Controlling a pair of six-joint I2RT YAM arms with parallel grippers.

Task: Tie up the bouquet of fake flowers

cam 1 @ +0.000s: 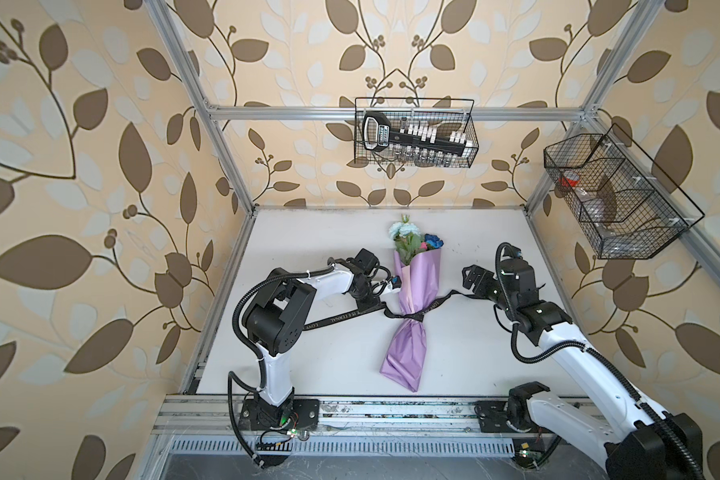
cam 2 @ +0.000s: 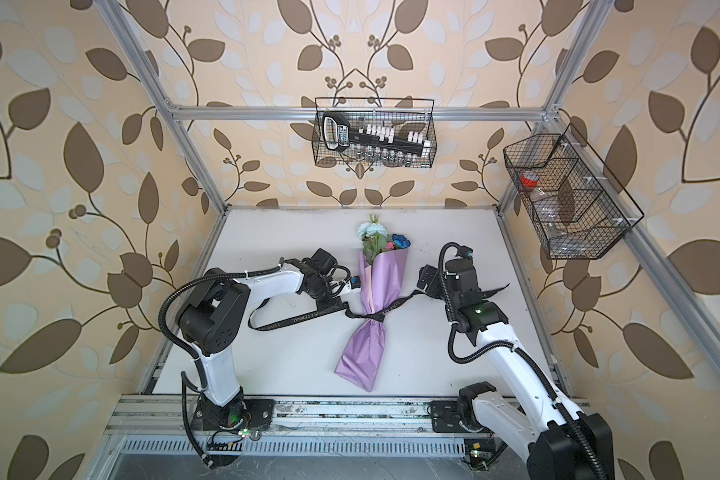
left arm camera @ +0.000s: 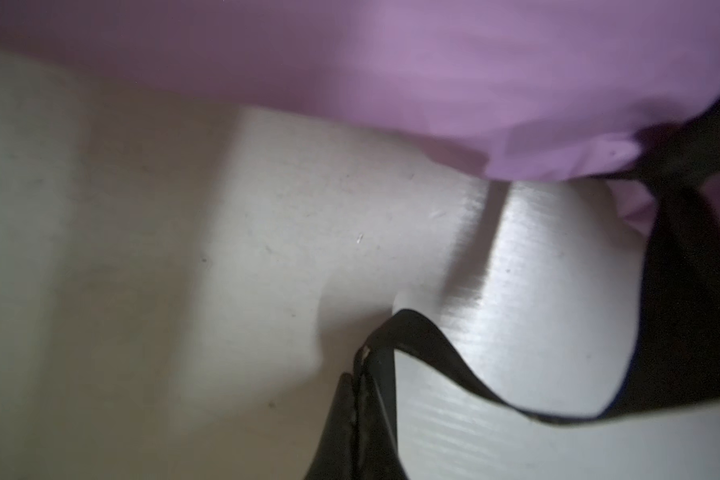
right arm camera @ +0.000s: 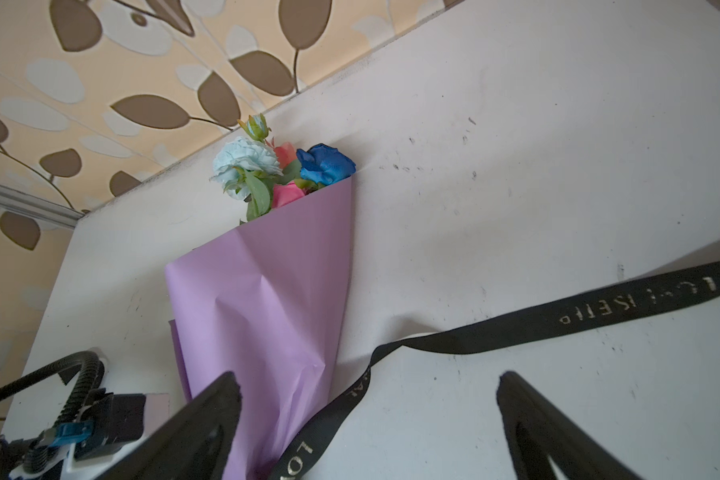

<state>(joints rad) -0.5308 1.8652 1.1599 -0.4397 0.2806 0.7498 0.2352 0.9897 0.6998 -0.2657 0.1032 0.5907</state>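
The bouquet of fake flowers (cam 1: 408, 291) (cam 2: 377, 286) lies on the white table (cam 1: 308, 353), wrapped in lilac paper, with the blooms toward the back wall. A black ribbon (cam 1: 350, 318) (cam 2: 296, 320) with pale lettering crosses its narrow waist. My left gripper (cam 1: 376, 300) (cam 2: 334, 297) is low beside the paper's left edge. In the left wrist view this gripper (left arm camera: 360, 374) is shut on the ribbon (left arm camera: 454, 357), close to the paper (left arm camera: 433, 83). My right gripper (cam 1: 469, 276) (right arm camera: 368, 380) hovers open to the right of the bouquet (right arm camera: 267, 291), over the ribbon (right arm camera: 558, 324).
A wire basket (cam 1: 414, 133) with a black tool set hangs on the back rail. Another wire basket (cam 1: 612, 199) hangs on the right post. Aluminium frame posts border the table, and a metal rail (cam 1: 391, 411) along the front carries both arm bases.
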